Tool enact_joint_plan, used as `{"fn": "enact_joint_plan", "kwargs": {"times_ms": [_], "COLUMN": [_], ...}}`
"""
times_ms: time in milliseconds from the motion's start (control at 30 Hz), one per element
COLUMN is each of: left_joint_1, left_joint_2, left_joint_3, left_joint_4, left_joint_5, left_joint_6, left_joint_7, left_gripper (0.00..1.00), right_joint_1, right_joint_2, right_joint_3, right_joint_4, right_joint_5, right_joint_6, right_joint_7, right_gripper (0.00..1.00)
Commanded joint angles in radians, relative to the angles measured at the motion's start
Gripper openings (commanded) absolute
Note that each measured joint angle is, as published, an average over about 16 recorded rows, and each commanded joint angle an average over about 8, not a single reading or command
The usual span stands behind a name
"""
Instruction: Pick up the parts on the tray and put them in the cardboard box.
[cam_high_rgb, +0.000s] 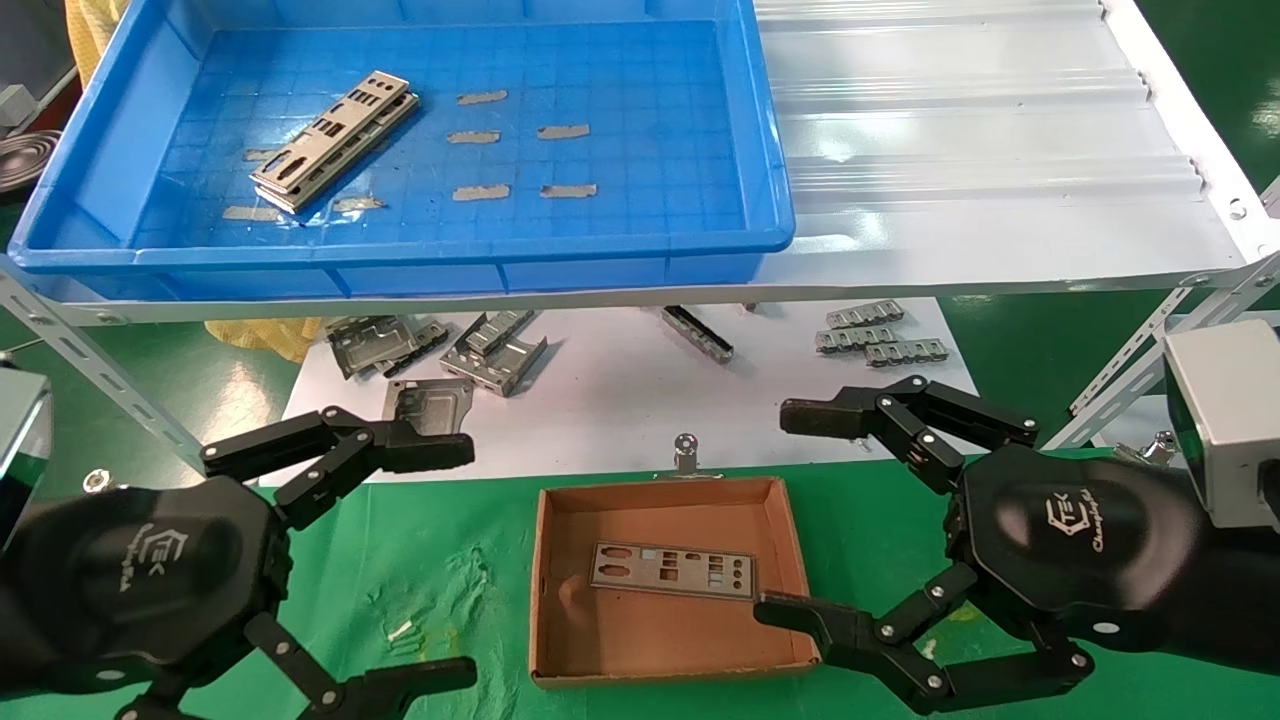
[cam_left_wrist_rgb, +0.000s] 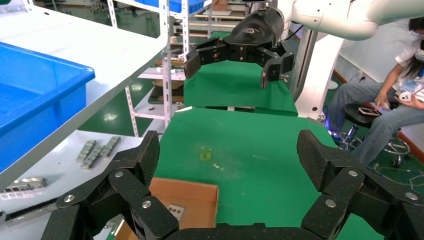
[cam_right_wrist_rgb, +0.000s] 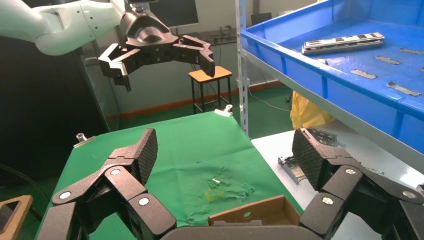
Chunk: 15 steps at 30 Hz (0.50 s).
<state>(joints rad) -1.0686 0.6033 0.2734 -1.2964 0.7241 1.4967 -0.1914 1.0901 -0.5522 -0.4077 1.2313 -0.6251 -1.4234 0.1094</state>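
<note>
Two or more stacked silver-grey parts (cam_high_rgb: 335, 140) lie slantwise in the left half of the blue tray (cam_high_rgb: 400, 245) on the upper shelf. They also show in the right wrist view as parts (cam_right_wrist_rgb: 342, 42) in the tray (cam_right_wrist_rgb: 305, 62). The cardboard box (cam_high_rgb: 545, 580) sits on the green cloth below, with one flat part (cam_high_rgb: 672, 570) inside. My left gripper (cam_high_rgb: 460, 565) hangs open and empty left of the box. My right gripper (cam_high_rgb: 783, 512) hangs open and empty at the box's right wall. The left wrist view shows my left gripper (cam_left_wrist_rgb: 230, 155) beside the box corner (cam_left_wrist_rgb: 192, 192).
Grey tape strips (cam_high_rgb: 520, 160) dot the tray floor. Bent grey brackets (cam_high_rgb: 440, 350) and small pieces (cam_high_rgb: 875, 335) lie on the white sheet under the white corrugated shelf (cam_high_rgb: 980, 150). A metal clip (cam_high_rgb: 686, 452) stands behind the box. A seated person (cam_left_wrist_rgb: 395, 100) is off to the right.
</note>
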Motion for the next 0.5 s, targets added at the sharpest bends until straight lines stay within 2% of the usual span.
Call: {"fn": "enact_joint_plan", "kwargs": {"times_ms": [33, 500], "left_joint_1": [-0.001, -0.004], "left_joint_2": [0.002, 0.006], "left_joint_3": [0.001, 0.005], "left_joint_4": [0.003, 0.010], "left_joint_5": [0.001, 0.005], "left_joint_6": [0.000, -0.001], "left_joint_7": [0.001, 0.003], "left_gripper": [1.00, 1.00], "right_joint_1": [0.000, 0.000], "right_joint_2": [0.000, 0.000], "right_joint_3": [0.000, 0.000], "right_joint_4": [0.000, 0.000], "right_joint_5": [0.000, 0.000], "right_joint_6": [0.000, 0.000], "right_joint_7": [0.000, 0.000], "right_gripper": [1.00, 1.00]}}
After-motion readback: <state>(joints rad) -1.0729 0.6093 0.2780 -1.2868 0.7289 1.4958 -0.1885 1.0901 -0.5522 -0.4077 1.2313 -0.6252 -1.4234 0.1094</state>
